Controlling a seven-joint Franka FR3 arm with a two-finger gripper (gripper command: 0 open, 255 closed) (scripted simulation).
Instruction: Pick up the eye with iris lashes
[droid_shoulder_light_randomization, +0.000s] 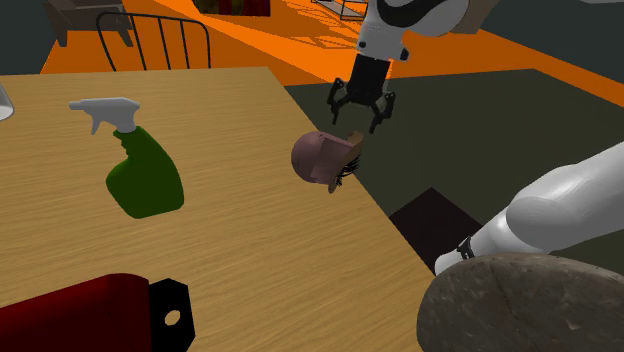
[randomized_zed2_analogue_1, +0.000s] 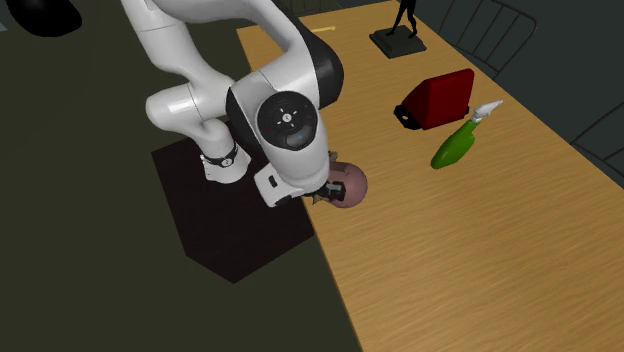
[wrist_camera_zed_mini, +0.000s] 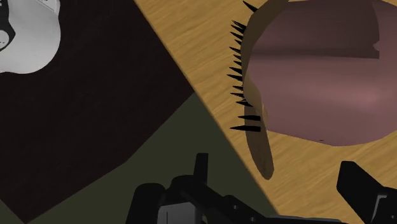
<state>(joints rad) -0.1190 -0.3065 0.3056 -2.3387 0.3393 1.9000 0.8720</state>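
Note:
The eye (droid_shoulder_light_randomization: 323, 157) is a mauve ball with a tan lid and black lashes. It lies on the wooden table (droid_shoulder_light_randomization: 240, 250) close to the edge nearest the arm. My gripper (droid_shoulder_light_randomization: 362, 117) hangs open just above and beyond it, with nothing between its fingers. In the wrist view the eye (wrist_camera_zed_mini: 318, 83) lies ahead of the fingers (wrist_camera_zed_mini: 366, 188), its lashes (wrist_camera_zed_mini: 243, 83) pointing toward the table edge. The second exterior view has the eye (randomized_zed2_analogue_1: 350, 186) peeking out from behind my wrist.
A green spray bottle (droid_shoulder_light_randomization: 140, 165) lies further in on the table. A dark red box (droid_shoulder_light_randomization: 85, 315) sits at the near edge. A dark rock-like lump (droid_shoulder_light_randomization: 525, 305) fills the lower right of the shoulder view. A chair (droid_shoulder_light_randomization: 155, 40) stands behind the table. A black figurine (randomized_zed2_analogue_1: 400, 30) stands at the far end.

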